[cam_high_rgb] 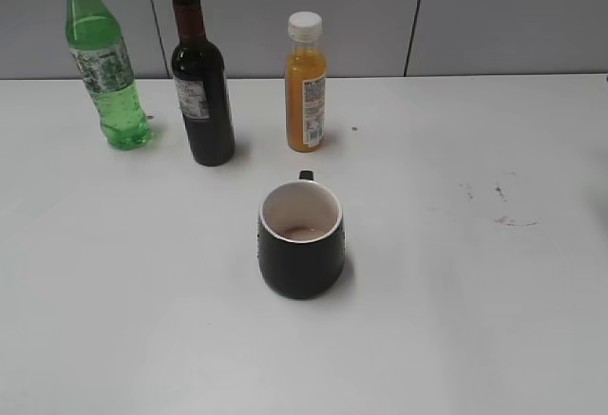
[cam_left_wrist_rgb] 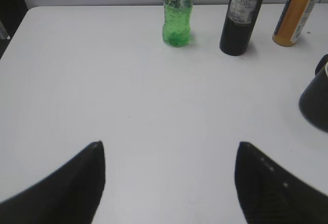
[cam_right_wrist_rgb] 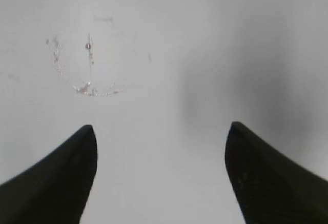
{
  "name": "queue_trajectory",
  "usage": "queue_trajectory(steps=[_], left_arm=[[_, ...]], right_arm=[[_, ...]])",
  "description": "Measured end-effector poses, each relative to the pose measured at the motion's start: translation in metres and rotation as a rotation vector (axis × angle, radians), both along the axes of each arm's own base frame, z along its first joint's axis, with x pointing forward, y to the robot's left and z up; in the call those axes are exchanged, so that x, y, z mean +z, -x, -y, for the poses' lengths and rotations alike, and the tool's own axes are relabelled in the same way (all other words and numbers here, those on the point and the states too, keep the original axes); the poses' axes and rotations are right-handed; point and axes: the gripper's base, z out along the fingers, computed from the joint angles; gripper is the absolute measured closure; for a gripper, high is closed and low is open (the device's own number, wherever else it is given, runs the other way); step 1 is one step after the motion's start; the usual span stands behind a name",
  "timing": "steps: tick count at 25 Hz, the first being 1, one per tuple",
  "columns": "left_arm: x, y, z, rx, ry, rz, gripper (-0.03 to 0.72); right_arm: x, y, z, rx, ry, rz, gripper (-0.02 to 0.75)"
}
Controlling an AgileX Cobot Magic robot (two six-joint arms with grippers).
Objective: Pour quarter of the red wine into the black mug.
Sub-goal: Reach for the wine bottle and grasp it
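Observation:
The red wine bottle (cam_high_rgb: 200,83), dark glass with red neck foil and a white label, stands upright at the back of the white table; it also shows in the left wrist view (cam_left_wrist_rgb: 242,16). The black mug (cam_high_rgb: 300,239), white inside with a faint reddish residue at its bottom, stands in the middle of the table, handle pointing away; its edge shows in the left wrist view (cam_left_wrist_rgb: 316,98). My left gripper (cam_left_wrist_rgb: 169,147) is open and empty over bare table, well short of the bottles. My right gripper (cam_right_wrist_rgb: 161,130) is open and empty over bare table. Neither gripper shows in the exterior view.
A green plastic bottle (cam_high_rgb: 102,59) stands left of the wine and a small orange juice bottle (cam_high_rgb: 306,83) stands right of it. Faint stains mark the table at the right (cam_high_rgb: 503,208), also seen in the right wrist view (cam_right_wrist_rgb: 84,70). A grey wall runs behind the table.

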Motion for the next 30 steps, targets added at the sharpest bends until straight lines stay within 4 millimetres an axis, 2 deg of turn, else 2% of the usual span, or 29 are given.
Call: queue_trajectory(steps=[6,12,21,25,30], left_arm=[[0.000,0.000,0.000,0.000,0.000,0.000,0.099],[0.000,0.000,0.000,0.000,0.000,0.000,0.099],[0.000,0.000,0.000,0.000,0.001,0.000,0.099],[0.000,0.000,0.000,0.000,0.000,0.000,0.099],[0.000,0.000,0.000,0.000,0.000,0.001,0.099]], right_arm=[[0.011,0.067,-0.010,0.044,-0.056,-0.012,0.153],[0.012,0.137,-0.015,0.052,-0.046,0.079,0.153],[-0.026,0.217,-0.021,0.048,-0.041,0.126,0.153],[-0.049,0.245,-0.022,0.045,-0.039,0.135,0.153],[-0.061,0.274,-0.025,0.046,-0.035,0.192,0.153]])
